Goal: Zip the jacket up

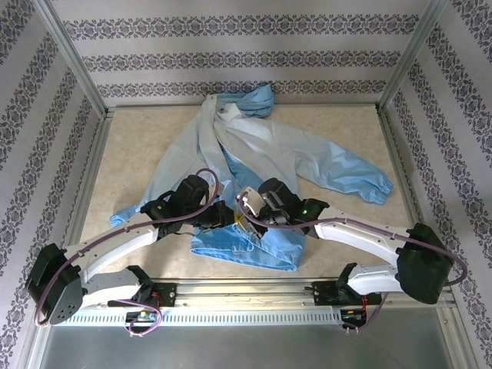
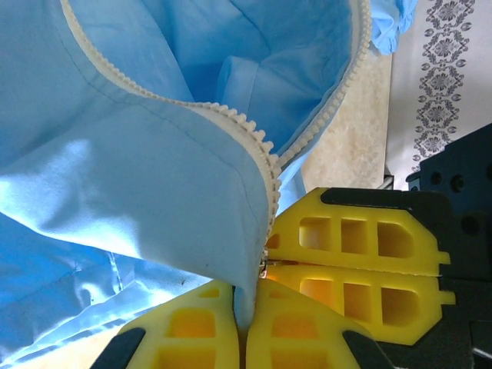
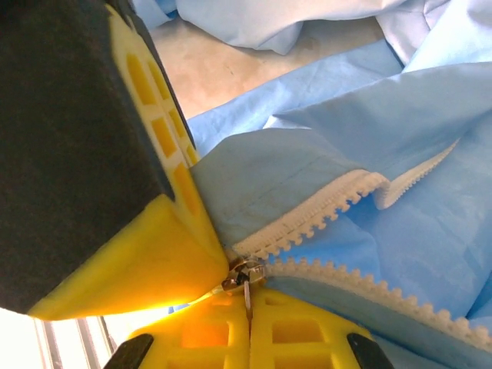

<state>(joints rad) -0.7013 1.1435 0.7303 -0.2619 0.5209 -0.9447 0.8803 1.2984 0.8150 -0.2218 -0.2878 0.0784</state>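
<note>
Patterned wallpaper (image 1: 231, 58) lines the walls around a beige table (image 1: 138, 154). From above, the jacket (image 1: 254, 146) lies spread in the middle of the table. Its hood (image 1: 250, 100) is toward the far wall, one sleeve runs out to the right and the other trails to the left. The darker blue hem is bunched up nearest the arms. The left gripper (image 1: 227, 221) and the right gripper (image 1: 246, 219) meet there, tip to tip, over the lower front of the jacket.

In the left wrist view, the left gripper's (image 2: 244, 307) yellow fingers (image 2: 192, 327) are pressed together on the jacket's front edge, with a fold of blue cloth pinched between them. The white zipper (image 2: 231, 123) curves away above, and its two rows of teeth spread apart toward the top. Just to the right, the right gripper (image 2: 280, 263) shows with its fingers together, its tips at the point where the two rows join.

In the right wrist view, the right gripper (image 3: 250, 307) is clamped on the metal zipper pull (image 3: 246, 278), which sits at the junction of the two rows of teeth. The rows part from there toward the right. The left gripper's yellow finger (image 3: 169, 231) presses against the cloth just beside the pull, on the left.
</note>
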